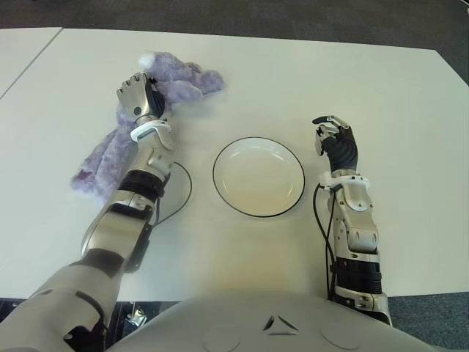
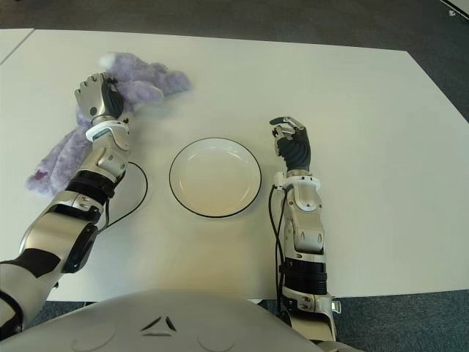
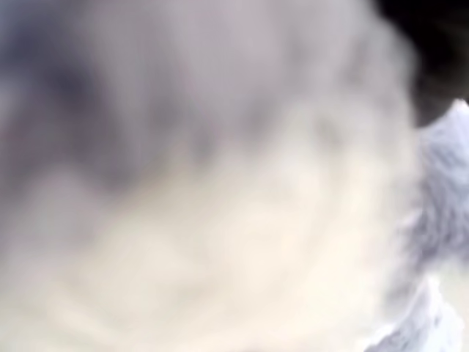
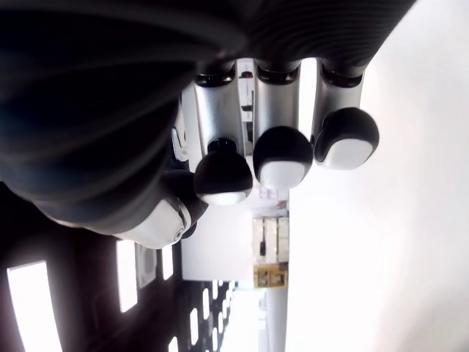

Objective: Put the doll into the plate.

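- Doll (image 1: 124,121): purple plush, lying flat on the table (image 1: 352,95), far-left of the plate. One end lies up near the table's far side, the other trails back toward me on the left.
- Left hand (image 1: 138,96): I see it on top of the doll's middle, palm down, knuckles up. Forearm runs along the doll's near half.
- Left hand's hold: can't tell. The eye views only give me the back of the hand, fingers are hidden under it. The left wrist view is a fuzzy blur of pale and purple plush (image 3: 440,169) right up against the lens, no fingers readable.
- Plate (image 1: 292,158): white with a thin dark rim, centre of the table, nothing in it. Sits between the two arms, well apart from the doll.
- Right hand (image 1: 333,136): just right of the plate, not touching it. Fingers (image 4: 280,158) loosely curled, tips free, holding nothing. The right wrist view confirms the bare fingertips with a gap to the thumb.
- Cable (image 1: 183,192): dark loop on the table by the left forearm, between arm and plate.
- Doll is not in the plate yet.
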Robot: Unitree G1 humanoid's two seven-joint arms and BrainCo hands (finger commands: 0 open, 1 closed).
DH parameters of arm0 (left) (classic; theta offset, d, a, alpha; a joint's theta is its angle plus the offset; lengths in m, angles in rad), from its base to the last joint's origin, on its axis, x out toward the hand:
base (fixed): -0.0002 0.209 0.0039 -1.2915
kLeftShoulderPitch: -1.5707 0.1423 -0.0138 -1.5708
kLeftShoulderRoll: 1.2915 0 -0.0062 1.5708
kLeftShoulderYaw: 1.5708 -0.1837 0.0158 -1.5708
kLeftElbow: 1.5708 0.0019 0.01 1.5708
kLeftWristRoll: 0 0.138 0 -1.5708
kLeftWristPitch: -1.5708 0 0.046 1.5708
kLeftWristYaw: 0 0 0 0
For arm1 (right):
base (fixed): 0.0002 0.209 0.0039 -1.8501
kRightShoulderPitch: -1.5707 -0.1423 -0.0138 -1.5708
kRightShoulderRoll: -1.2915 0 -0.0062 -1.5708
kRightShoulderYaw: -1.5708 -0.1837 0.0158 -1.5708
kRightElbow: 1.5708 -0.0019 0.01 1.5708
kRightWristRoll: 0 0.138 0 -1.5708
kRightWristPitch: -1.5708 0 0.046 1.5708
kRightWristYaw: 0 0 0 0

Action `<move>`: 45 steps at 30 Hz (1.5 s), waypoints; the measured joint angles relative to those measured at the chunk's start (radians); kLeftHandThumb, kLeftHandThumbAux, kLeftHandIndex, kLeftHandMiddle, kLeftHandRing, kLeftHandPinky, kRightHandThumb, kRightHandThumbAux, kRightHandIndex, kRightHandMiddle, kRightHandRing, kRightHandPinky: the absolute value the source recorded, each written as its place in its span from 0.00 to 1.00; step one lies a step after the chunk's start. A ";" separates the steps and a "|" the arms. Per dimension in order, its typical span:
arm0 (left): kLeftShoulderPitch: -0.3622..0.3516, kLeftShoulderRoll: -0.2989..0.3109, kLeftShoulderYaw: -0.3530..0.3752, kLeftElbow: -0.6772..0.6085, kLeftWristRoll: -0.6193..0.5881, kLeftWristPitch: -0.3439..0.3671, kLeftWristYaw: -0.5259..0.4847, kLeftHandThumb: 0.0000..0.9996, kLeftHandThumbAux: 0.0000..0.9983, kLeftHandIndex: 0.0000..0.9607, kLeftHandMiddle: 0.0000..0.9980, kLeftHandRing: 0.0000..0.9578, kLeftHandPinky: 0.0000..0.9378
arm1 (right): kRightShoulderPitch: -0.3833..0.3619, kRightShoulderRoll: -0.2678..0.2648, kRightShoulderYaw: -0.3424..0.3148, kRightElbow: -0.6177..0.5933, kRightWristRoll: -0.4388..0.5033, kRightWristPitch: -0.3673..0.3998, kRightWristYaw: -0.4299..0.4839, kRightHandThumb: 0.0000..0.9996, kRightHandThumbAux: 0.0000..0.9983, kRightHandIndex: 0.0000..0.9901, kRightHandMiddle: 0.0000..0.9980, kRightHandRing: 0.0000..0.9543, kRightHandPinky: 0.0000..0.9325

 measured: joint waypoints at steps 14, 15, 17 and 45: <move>0.016 0.010 0.016 -0.013 -0.061 -0.111 -0.021 1.00 0.62 0.84 0.50 0.51 0.21 | 0.001 0.000 -0.001 -0.001 0.001 -0.001 0.007 0.72 0.71 0.45 0.89 0.93 0.96; 0.018 0.011 0.018 -0.014 -0.068 -0.125 -0.026 1.00 0.62 0.85 0.50 0.51 0.25 | 0.001 0.000 -0.001 -0.001 0.001 -0.001 0.007 0.72 0.71 0.45 0.89 0.93 0.96; 0.021 0.015 0.022 -0.019 -0.080 -0.156 -0.039 1.00 0.62 0.86 0.50 0.51 0.36 | 0.001 0.000 -0.002 -0.001 0.002 -0.001 0.007 0.72 0.71 0.45 0.88 0.93 0.96; 0.100 0.068 -0.042 -0.150 -0.002 -0.232 -0.075 0.99 0.63 0.93 0.46 0.60 0.92 | 0.002 0.002 -0.004 -0.004 0.007 -0.001 0.011 0.72 0.71 0.45 0.89 0.93 0.96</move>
